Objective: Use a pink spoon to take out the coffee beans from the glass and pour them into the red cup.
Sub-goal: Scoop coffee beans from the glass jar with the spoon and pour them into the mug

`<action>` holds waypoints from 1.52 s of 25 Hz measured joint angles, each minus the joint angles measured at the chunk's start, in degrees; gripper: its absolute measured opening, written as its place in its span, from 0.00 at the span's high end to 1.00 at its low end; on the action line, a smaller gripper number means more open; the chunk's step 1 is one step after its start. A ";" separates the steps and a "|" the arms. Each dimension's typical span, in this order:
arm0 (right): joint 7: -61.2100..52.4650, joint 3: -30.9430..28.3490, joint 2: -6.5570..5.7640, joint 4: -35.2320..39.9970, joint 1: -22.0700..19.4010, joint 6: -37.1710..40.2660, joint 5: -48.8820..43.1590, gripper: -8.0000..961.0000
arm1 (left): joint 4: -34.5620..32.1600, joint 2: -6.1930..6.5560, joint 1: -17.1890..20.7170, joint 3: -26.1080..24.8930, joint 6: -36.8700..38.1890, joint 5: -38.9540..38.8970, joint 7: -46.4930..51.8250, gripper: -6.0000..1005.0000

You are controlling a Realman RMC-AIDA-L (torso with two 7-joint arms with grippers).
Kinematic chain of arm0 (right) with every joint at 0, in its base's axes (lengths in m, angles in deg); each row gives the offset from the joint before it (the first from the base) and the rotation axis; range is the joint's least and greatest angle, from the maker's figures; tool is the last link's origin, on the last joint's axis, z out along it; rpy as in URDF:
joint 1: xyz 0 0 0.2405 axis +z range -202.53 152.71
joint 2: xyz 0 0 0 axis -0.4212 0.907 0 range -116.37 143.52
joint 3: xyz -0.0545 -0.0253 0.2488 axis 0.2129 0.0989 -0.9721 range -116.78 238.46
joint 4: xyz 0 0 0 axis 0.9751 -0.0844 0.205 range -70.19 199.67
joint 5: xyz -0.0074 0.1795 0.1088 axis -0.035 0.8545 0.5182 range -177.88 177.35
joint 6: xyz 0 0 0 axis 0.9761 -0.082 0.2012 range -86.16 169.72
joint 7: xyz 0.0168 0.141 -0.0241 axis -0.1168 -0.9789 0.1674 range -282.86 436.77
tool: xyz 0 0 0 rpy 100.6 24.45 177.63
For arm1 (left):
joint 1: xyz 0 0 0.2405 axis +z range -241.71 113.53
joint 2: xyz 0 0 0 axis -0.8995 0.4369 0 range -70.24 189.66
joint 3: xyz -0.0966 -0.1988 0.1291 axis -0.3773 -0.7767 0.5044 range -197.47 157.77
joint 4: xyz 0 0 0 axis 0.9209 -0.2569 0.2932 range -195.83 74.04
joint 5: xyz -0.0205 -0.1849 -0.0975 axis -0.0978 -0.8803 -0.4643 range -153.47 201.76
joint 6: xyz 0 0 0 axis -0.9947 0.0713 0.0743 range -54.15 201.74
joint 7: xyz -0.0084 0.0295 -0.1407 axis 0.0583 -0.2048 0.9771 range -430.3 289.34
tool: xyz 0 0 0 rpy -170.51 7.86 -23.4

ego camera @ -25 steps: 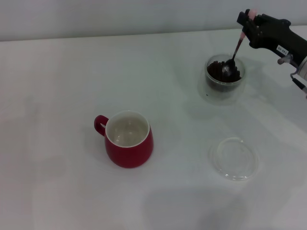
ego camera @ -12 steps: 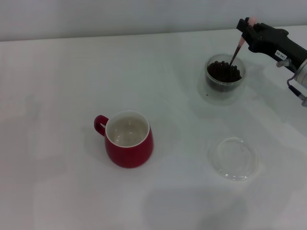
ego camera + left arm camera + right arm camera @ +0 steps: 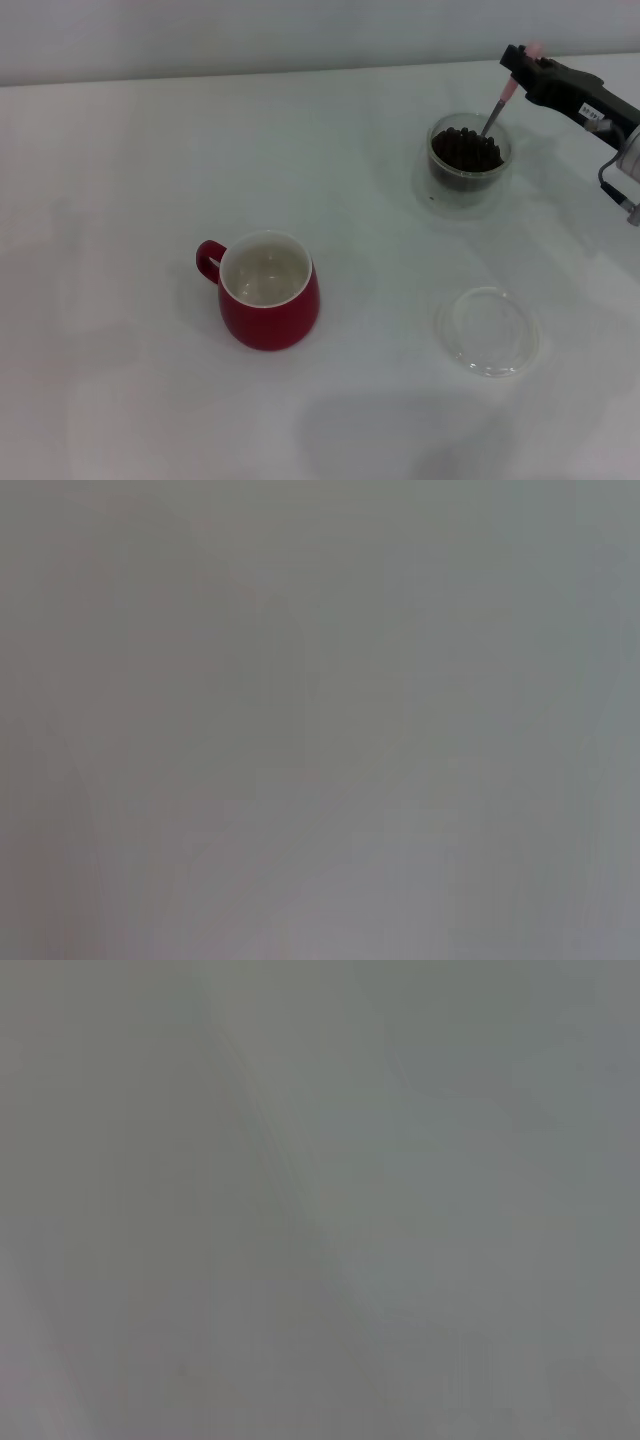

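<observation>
- The right hand (image 3: 518, 62), black and blocky, is clamped on the pale pink handle of the pink spoon (image 3: 497, 105) near the table's far right corner; the metal bowl is buried in the coffee beans (image 3: 466, 149).
- The beans are small, dark, oval and loose, heaped inside the glass (image 3: 468, 160), a short, clear, thick-walled round cup close to the far right edge of the table (image 3: 150, 160).
- The red cup (image 3: 270, 300), glossy, bulbous ceramic with a white inside and a small loop handle, stands well apart, nearer the table's middle and front.
- A flat, clear, shallow dish (image 3: 489, 330) lies toward the front right.
- Risk: the glass looks light, so a sideways drag of the spoon could tip it or slide it.
- Risk: smooth beans on a shallow bowl could roll off during the long carry to the red cup if the spoon tilts.
- The left hand is not in sight.
</observation>
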 joint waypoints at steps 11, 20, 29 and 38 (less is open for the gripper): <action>-9.39 -0.29 -0.35 0.18 -0.91 -0.43 0.26 0.79 | -0.02 0.00 0.44 0.00 0.08 0.00 0.04 0.12; -14.70 -0.18 -0.65 0.25 -1.28 -1.04 0.07 0.79 | 0.04 0.00 0.56 0.00 0.13 0.00 0.26 0.12; -20.18 0.22 -0.89 0.30 -0.63 -3.23 -0.22 0.78 | 0.10 0.00 0.70 0.00 0.24 0.00 0.30 0.12; -23.73 0.28 -1.17 0.44 -0.10 -4.90 -0.24 0.78 | 0.08 0.00 1.32 -0.09 0.40 -0.19 0.32 0.12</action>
